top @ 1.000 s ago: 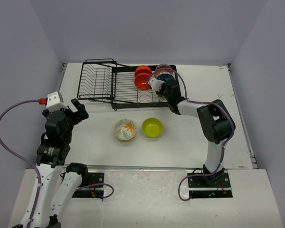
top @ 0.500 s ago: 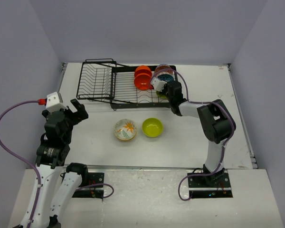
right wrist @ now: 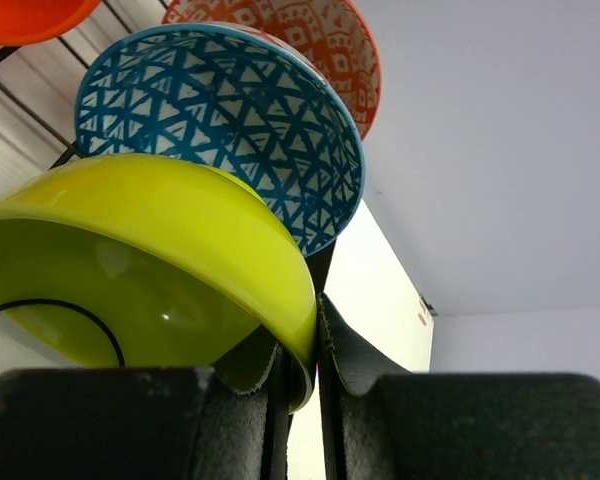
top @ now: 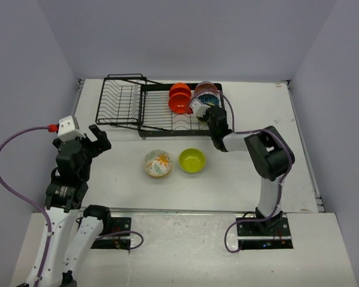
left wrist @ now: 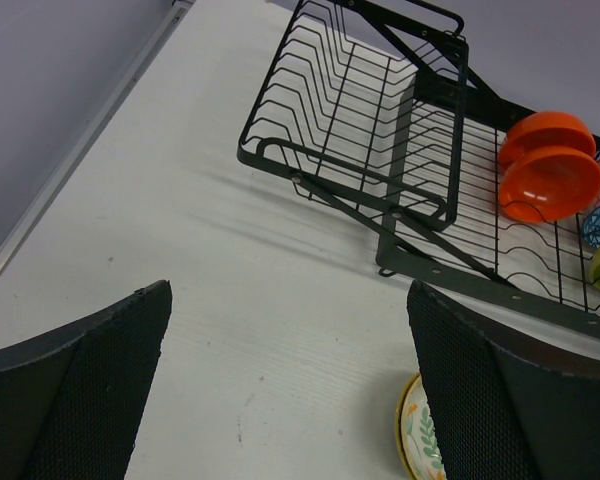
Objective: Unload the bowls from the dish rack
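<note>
The black wire dish rack [top: 145, 107] sits at the far side of the white desk [top: 131, 185], its smaller basket section at the left end and the long divided section to the right. The right fingers [right wrist: 360, 360] reach into the right end of the long section and are clenched on the rim of a glossy lime-green round bowl [right wrist: 160, 260], which stands on edge, one pad inside the rim and one outside. Directly behind it, also on edge, stands a blue bowl with a white triangle pattern [right wrist: 230, 120], and behind that an orange-red bowl with a white pattern [right wrist: 325, 45]. It is hard to tell whether these three touch one another. Further left in the same section, two plain orange bowls [top: 179, 98] stand on edge one behind the other, apart from the gripped bowl.

Two bowls lie upright on the desk in front of the rack, just beside each other: a cream bowl with a yellow-orange flower pattern [top: 158, 163] on the left and a second lime-green bowl [top: 192, 160] on the right.

The left fingers [left wrist: 90, 370] are spread wide and grasp nothing. They hang above bare desk at the left side, well apart from the rack and pointed towards it, with the flowered bowl's rim just showing between them in the left wrist view.
</note>
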Tool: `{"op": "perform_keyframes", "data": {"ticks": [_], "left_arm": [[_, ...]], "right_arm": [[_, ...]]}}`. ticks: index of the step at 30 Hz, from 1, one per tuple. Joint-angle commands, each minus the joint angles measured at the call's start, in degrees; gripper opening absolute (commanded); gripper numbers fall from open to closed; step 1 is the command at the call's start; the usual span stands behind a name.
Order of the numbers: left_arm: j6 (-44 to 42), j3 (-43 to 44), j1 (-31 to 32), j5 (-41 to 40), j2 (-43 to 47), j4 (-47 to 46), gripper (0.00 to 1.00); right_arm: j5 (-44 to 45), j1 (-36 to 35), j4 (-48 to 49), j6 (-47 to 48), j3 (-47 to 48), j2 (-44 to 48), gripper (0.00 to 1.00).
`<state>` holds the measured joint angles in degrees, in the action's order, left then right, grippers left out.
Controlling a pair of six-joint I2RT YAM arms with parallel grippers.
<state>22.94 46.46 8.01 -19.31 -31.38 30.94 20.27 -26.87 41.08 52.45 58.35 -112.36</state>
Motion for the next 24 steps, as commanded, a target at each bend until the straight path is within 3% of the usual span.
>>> {"op": "perform_keyframes", "data": {"ticks": [1,8,24], "left_arm": [[-1.1,0.0,0.2,-0.6,0.3,-1.7,1.00],[-1.0,0.0,0.2,-1.3,0.7,-1.6,1.00],[-0.8,0.2,0.2,-2.0,1.3,-1.5,1.00]], "right_arm": [[5.7,-1.6,14.0,-1.6,-0.2,-0.1,0.00],[11.5,-2.5,18.2,-1.9,0.2,-2.3,0.00],[14.2,-3.0,23.7,-4.6,-2.2,2.1,0.00]]}}
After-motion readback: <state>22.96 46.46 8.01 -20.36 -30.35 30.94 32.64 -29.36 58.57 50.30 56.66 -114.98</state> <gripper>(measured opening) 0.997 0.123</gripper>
